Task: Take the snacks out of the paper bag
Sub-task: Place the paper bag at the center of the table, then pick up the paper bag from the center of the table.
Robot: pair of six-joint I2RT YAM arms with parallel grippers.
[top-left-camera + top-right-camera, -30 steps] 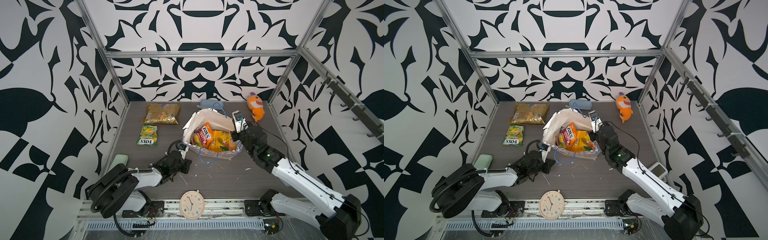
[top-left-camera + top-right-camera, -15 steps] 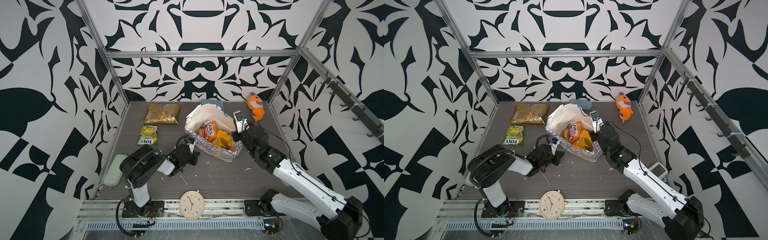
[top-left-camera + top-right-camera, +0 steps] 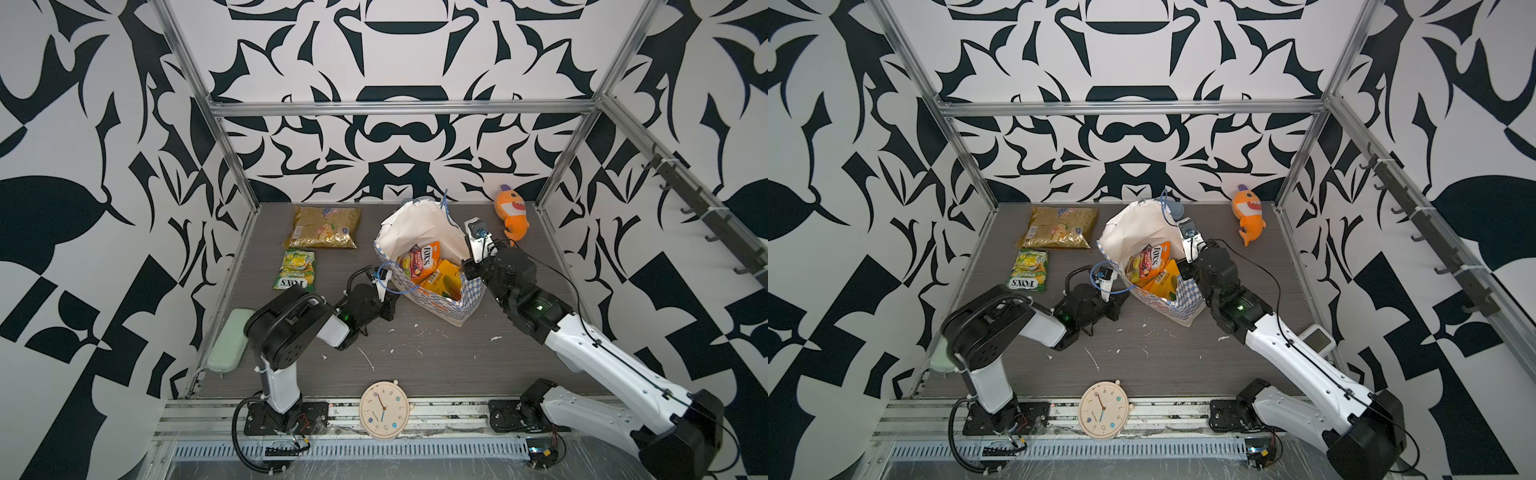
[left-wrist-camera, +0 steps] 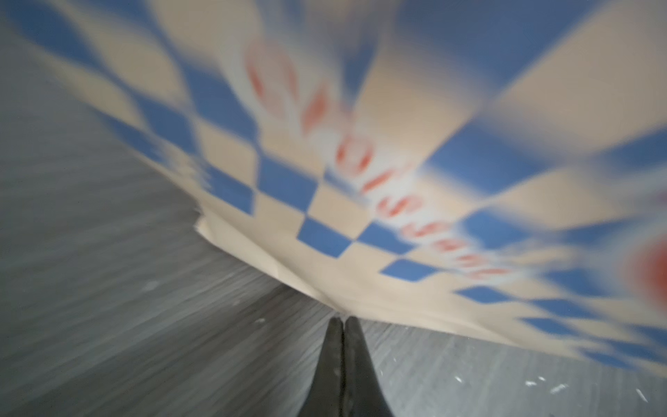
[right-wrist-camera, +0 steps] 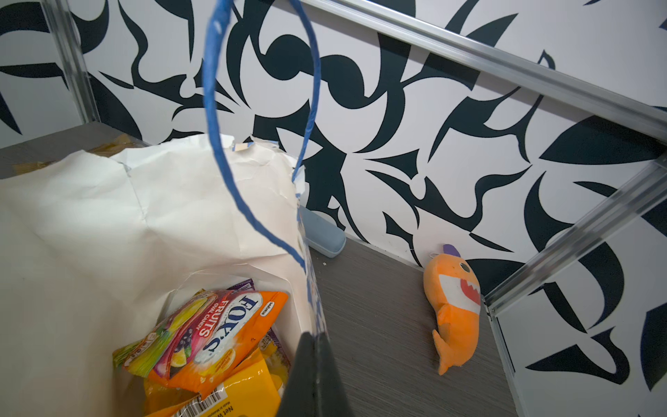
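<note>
Slumped low a moment ago, the paper bag (image 3: 415, 226) now stands nearly upright on the worktop (image 3: 415, 357), and the left arm has reared up. The right fingers (image 5: 314, 379) are clamped on its rim. The left fingers (image 4: 330, 361) are pressed together at its bottom edge; whether they pinch paper I cannot tell. The gold packet (image 3: 322, 227) and green-yellow packet (image 3: 295, 270) lie outside, while the red-orange packet (image 3: 424, 259) sits inside. A harder tug could rip that ragged rim or topple the bag.
</note>
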